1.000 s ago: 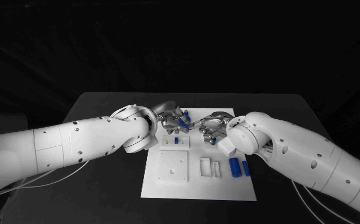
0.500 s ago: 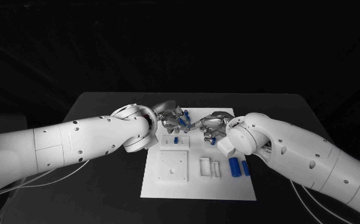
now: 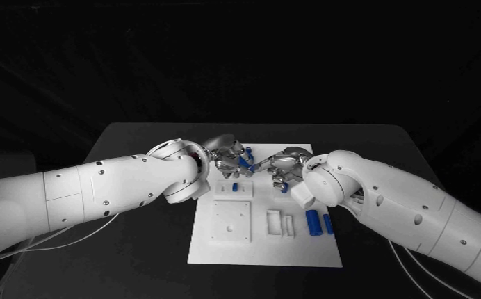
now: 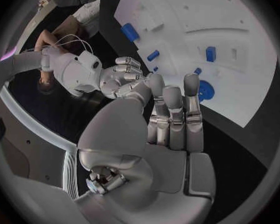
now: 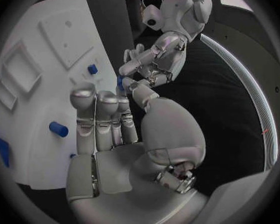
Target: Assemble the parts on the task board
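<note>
Blue plastic parts lie scattered on the white task board (image 3: pixel 265 250); two cylinders (image 3: pixel 313 222) sit near its right edge; likely light, rigid, slick, best pinched across the middle. Left hand (image 3: pixel 229 154) and right hand (image 3: pixel 283 167) meet over the far end, a small blue part (image 3: pixel 244 163) between their fingertips; whose grip carries it, I cannot tell.

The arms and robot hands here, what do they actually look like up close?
Both arms are smooth, rounded white shells dotted with small dark screw points, and thin pale cables trail beside them near the table. Each ends in a ball-like white wrist. The left robot hand and right robot hand are shiny silver metal, with segmented fingers and rounded fingertips, much like a polished human hand.
</note>
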Tool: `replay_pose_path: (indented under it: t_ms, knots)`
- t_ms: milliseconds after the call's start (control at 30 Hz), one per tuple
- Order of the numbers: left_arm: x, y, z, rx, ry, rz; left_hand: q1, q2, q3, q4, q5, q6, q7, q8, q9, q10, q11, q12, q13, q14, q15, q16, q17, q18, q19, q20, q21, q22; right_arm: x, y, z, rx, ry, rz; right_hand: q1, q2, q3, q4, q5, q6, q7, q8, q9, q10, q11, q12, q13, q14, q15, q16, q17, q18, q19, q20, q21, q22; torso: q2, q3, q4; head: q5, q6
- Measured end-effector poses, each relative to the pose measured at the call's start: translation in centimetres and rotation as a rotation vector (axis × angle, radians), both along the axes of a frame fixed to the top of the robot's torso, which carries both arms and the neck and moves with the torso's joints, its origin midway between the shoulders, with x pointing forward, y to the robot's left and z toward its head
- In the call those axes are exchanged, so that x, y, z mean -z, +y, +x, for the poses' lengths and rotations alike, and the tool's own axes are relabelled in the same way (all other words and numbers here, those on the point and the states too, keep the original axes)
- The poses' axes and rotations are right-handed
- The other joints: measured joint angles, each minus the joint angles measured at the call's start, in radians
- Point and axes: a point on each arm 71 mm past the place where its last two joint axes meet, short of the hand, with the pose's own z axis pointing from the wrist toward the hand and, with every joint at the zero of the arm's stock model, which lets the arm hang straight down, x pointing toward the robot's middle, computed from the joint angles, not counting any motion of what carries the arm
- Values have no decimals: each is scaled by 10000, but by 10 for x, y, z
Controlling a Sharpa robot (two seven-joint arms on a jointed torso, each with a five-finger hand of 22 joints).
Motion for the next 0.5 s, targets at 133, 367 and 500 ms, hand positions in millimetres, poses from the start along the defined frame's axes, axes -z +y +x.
replay_pose_path:
  t_ms: [133, 367, 500]
  knots:
    - [0, 4, 1, -66, 28, -45, 76, -428, -1028, 690, 414, -154, -18, 0, 0, 4, 4, 0, -81, -42, 39, 0, 0, 0, 24, 24, -214, 0, 0, -3, 1, 30, -64, 13, 0, 0, -1, 0, 0, 0, 0, -2, -7, 0, 0, 0, 10, 0, 0, 0, 0, -1, 0, 0, 14, 0, 0, 1, -6, 0, 0]
    - [1, 16, 2, -311, 166, -208, 266, -618, -1728, 1673, 414, -229, -11, 0, 1, 38, 38, 0, -147, -70, 68, 0, -22, 0, 91, 90, -424, -1, 0, -10, 1, 101, -142, 5, 1, -1, -1, 0, 0, -1, 1, -8, -25, 0, 1, 0, 36, 0, 1, 0, -1, -1, 0, 1, 14, -1, 1, 7, -6, -26, -5]
    - [2, 25, 4, -611, 428, -497, 228, -119, -1862, 1496, 486, 34, -49, 0, 1, 38, 37, 0, -151, -70, 67, 0, -39, -1, 128, 54, -472, -1, 1, -13, 1, 123, -172, 4, 1, -2, -2, -1, 0, -2, 1, -21, -25, -1, 1, 0, 36, 0, 1, 0, -1, 0, -1, 2, 14, -2, 0, 7, -6, -39, 14]
